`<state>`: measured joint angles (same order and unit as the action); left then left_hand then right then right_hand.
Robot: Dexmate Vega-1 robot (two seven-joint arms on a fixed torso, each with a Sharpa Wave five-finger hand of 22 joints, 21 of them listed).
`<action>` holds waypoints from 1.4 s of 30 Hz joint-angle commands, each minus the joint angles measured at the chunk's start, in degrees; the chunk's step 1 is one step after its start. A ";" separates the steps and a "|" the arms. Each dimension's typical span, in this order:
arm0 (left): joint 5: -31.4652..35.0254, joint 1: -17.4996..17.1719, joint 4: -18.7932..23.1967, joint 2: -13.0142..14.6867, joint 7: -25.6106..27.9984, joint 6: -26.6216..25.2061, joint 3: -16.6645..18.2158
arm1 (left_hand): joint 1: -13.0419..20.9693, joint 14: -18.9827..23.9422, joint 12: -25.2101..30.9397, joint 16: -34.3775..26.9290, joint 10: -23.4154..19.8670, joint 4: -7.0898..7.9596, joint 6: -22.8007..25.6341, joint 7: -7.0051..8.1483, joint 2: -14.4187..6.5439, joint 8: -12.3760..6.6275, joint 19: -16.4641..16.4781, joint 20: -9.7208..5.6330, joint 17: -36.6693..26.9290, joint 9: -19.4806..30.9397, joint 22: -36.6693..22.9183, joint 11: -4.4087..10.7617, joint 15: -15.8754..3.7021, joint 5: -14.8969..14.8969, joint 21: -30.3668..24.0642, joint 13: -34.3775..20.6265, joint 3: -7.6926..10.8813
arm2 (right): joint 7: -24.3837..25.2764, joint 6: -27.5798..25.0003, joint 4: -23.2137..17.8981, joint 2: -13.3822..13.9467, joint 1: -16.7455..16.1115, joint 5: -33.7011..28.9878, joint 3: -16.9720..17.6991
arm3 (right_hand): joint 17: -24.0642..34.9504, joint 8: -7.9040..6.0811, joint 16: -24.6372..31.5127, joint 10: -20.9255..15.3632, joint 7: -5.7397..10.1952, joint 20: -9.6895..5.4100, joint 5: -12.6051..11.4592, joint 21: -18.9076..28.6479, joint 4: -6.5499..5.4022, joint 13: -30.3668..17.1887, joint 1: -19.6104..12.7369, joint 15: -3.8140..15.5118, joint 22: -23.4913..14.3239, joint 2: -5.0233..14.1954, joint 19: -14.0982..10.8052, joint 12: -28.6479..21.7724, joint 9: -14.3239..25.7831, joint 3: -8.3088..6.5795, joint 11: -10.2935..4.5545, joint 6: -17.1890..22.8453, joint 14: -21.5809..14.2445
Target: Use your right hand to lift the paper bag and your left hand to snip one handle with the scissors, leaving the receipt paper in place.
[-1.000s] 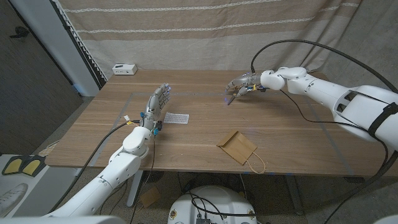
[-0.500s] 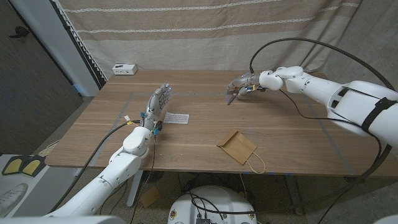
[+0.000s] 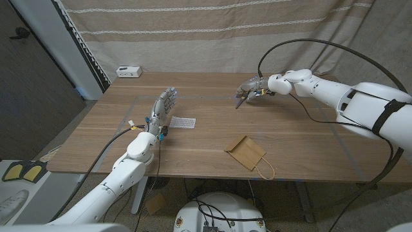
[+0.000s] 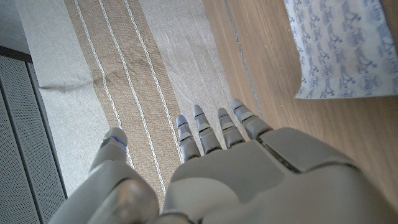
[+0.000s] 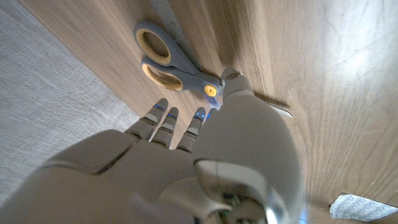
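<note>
The flat brown paper bag [image 3: 244, 151] lies near the table's front edge, its string handle [image 3: 264, 170] pointing toward the edge. The white receipt paper [image 3: 182, 122] [image 4: 341, 50] lies on the wood just beside my left hand [image 3: 163, 107], which stands upright with fingers apart and holds nothing. At the far right-middle, my right hand [image 3: 251, 87] hangs low over the scissors [image 3: 239, 99]. In the right wrist view the grey-handled scissors [image 5: 169, 55] lie on the table, and my thumb tip [image 5: 234, 79] sits at their pivot, over the blades. The other fingers stay straight, beside the handles.
A small white box [image 3: 129, 71] sits at the far left corner of the wooden table [image 3: 206, 142]. A striped curtain [image 3: 212, 32] hangs behind the table. A corner of the receipt [image 5: 357, 205] shows in the right wrist view.
My right hand has edged slightly to the left over the scissors. The left hand, bag and receipt have not moved.
</note>
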<state>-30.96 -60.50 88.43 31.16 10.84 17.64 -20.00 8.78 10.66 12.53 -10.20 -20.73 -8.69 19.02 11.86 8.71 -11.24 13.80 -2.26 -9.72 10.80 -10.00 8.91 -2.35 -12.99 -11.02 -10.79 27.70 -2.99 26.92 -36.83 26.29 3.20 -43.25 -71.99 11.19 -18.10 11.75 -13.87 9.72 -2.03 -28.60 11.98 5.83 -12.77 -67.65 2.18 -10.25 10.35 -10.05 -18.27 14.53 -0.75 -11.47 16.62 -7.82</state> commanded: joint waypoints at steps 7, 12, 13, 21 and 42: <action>-0.21 -0.52 0.09 0.20 -0.18 0.53 0.31 | 0.58 0.56 0.18 -0.08 -0.43 0.13 0.41 0.01 -0.19 -0.27 0.67 -8.43 -0.27 0.13 -0.15 0.07 -9.95 -0.43 -0.18 -0.17 -0.23 | 0.95 -1.24 1.12 -0.86 0.02 -0.37 -1.52 | 0.16 -0.60 0.33 -1.79 -0.01 -9.73 0.31 0.30 -0.23 -0.47 -0.33 10.60 -0.31 -0.16 -0.51 -1.13 0.73 -0.23 -0.06 0.52 -0.82; -0.41 -0.35 -0.25 0.05 -0.54 0.83 0.30 | 0.58 0.56 0.18 -0.07 -0.45 0.14 0.45 -0.04 -0.19 -0.27 0.69 -8.45 -0.27 0.13 -0.15 0.05 -9.96 -0.43 -0.18 -0.17 -0.26 | 1.86 -0.96 2.47 -1.46 0.29 -0.54 -2.31 | 0.32 -0.98 0.55 -2.50 -0.21 -9.69 0.42 0.33 -0.51 -0.71 -0.10 10.65 -0.34 -0.16 -0.65 -1.54 1.21 -0.21 -0.04 0.82 -1.32; -0.46 -0.32 -0.32 0.01 -0.62 0.90 0.30 | 0.58 0.56 0.17 -0.07 -0.43 0.14 0.54 -0.07 -0.19 -0.31 0.78 -8.49 -0.27 0.13 -0.15 0.08 -9.96 -0.43 -0.22 -0.18 -0.28 | 2.13 -1.02 2.60 -1.51 0.33 -0.70 -2.52 | 0.45 -1.47 0.76 -2.81 -0.26 -9.69 0.46 0.34 -0.55 -0.89 -0.14 10.71 -0.36 -0.16 -0.74 -1.73 1.58 -0.28 -0.04 1.41 -1.79; -0.34 -0.24 -0.48 0.02 -0.57 0.84 0.26 | 0.58 0.77 0.33 -0.13 -0.88 0.15 0.96 -0.32 -0.21 -0.44 1.12 -8.54 -0.27 0.13 -0.13 -0.21 -9.92 -0.43 -0.32 -0.18 -0.36 | 3.45 -1.06 4.07 -2.20 0.48 -0.73 -3.57 | 0.85 -2.77 1.22 -4.07 -0.18 -9.68 0.63 0.38 -0.61 -1.71 -0.45 10.78 -0.41 -0.08 -0.98 -2.56 2.88 -0.60 -0.07 2.09 -2.76; -0.09 -0.43 -0.57 -0.19 -0.24 1.01 0.10 | 0.46 0.85 0.40 -0.11 -1.23 0.23 1.35 -0.34 -0.24 -0.48 1.07 -8.49 -0.27 0.13 -0.13 -0.12 -9.93 -0.44 -0.24 -0.18 -0.57 | 7.54 1.05 12.14 -6.54 1.04 0.98 -6.19 | 3.85 -12.91 4.89 -9.88 -0.30 -9.57 2.35 1.60 0.18 -7.44 -3.55 11.12 -0.73 -0.33 -4.47 -6.79 10.56 -2.30 -0.19 7.12 -8.73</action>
<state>-31.19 -60.52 87.62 30.94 10.26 18.54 -19.90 8.78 10.97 12.53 -10.20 -21.35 -8.45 19.97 11.37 8.71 -11.46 14.32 -2.15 -9.72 10.80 -9.99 8.90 -2.04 -12.99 -11.02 -10.79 27.47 2.44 26.86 -30.81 22.96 3.73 -43.66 -76.46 14.39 -29.33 15.94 -22.74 8.29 -2.28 -26.62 13.04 5.69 -19.11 -70.05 2.36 -10.82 10.21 -13.28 -24.39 23.57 -2.48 -11.61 21.94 -15.57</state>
